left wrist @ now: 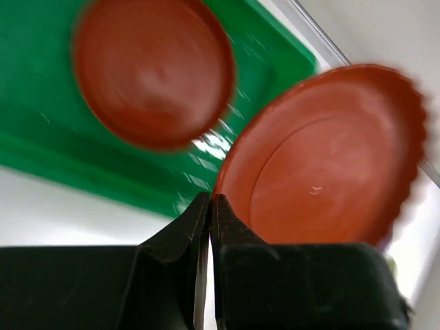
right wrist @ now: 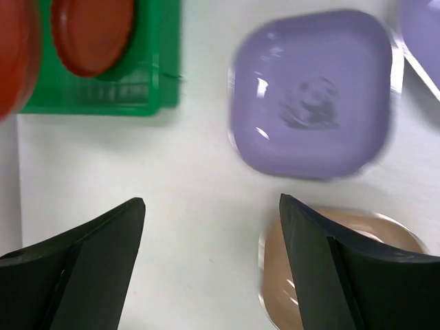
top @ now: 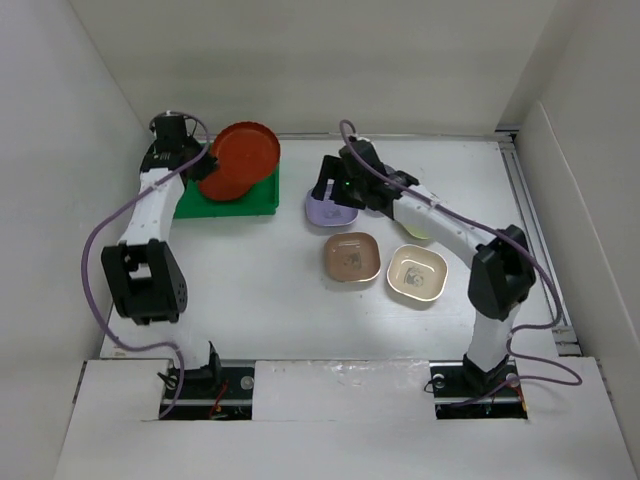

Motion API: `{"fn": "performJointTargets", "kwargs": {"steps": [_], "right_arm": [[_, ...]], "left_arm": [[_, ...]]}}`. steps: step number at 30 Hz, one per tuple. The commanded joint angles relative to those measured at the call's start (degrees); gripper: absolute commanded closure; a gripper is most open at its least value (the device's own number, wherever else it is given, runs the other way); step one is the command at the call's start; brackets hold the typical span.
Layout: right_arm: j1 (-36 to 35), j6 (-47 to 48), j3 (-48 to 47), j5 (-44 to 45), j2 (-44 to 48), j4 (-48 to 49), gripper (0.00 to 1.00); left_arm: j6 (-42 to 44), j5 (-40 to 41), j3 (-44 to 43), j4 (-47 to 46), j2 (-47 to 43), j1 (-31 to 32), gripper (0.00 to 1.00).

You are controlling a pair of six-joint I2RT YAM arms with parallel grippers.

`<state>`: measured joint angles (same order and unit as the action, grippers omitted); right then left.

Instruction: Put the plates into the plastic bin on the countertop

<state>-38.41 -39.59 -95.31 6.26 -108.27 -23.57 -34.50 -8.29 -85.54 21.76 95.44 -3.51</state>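
Observation:
My left gripper (left wrist: pixel 210 199) is shut on the rim of a round red-brown plate (left wrist: pixel 323 158) and holds it tilted above the right end of the green plastic bin (left wrist: pixel 261 62). A second red-brown plate (left wrist: pixel 152 72) lies in the bin. In the top view the held plate (top: pixel 245 155) hangs over the bin (top: pixel 262 203). My right gripper (right wrist: pixel 210 206) is open and empty above the white countertop (right wrist: pixel 137 158), over a lavender plate (right wrist: pixel 313 93) near a tan plate (right wrist: pixel 357 268). A second lavender plate (right wrist: pixel 423 27) shows at the right wrist view's corner.
A tan plate (top: pixel 352 257) and a cream plate (top: pixel 416 275) lie side by side at the middle right. A pale green plate (top: pixel 418 236) is mostly hidden under my right arm. White walls close in the left, back and right sides.

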Motion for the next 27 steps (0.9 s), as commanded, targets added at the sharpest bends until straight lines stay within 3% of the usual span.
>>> {"fn": "performJointTargets", "kwargs": {"steps": [1,6,10,14,23,24,27], "right_arm": [[3.5,0.8,5.6,0.5,10.1,3.1,0.15],[6.2,2.6,13.6,-1.7,19.0,3.6,0.14],[8.3,4.0,18.0,-1.7,26.0,2.5,0.14],[10.5,5.1,21.6,-3.4,32.9,2.5,0.14],[13.6,6.2,24.0,-5.8,38.0,2.5,0.14],[13.6,6.7,24.6,-6.3,38.0,2.5,0.14],[13.6,7.2,25.3,-6.3,38.6,2.5,0.14]], "left_arm": [[-1.4,8.1,-7.5,1.4,8.3,-2.9,1.0],[-0.9,8.8,-16.3,2.8,17.2,-3.4,1.0],[-0.9,12.5,-23.9,9.5,24.7,-3.4,1.0],[-1.4,16.8,-23.1,10.1,26.0,-3.4,1.0],[-2.0,21.1,-24.9,13.2,28.0,-3.4,1.0],[-2.0,21.1,-24.9,13.2,28.0,-3.4,0.95],[-2.0,19.6,-25.6,13.2,27.0,-3.4,0.56]]}}
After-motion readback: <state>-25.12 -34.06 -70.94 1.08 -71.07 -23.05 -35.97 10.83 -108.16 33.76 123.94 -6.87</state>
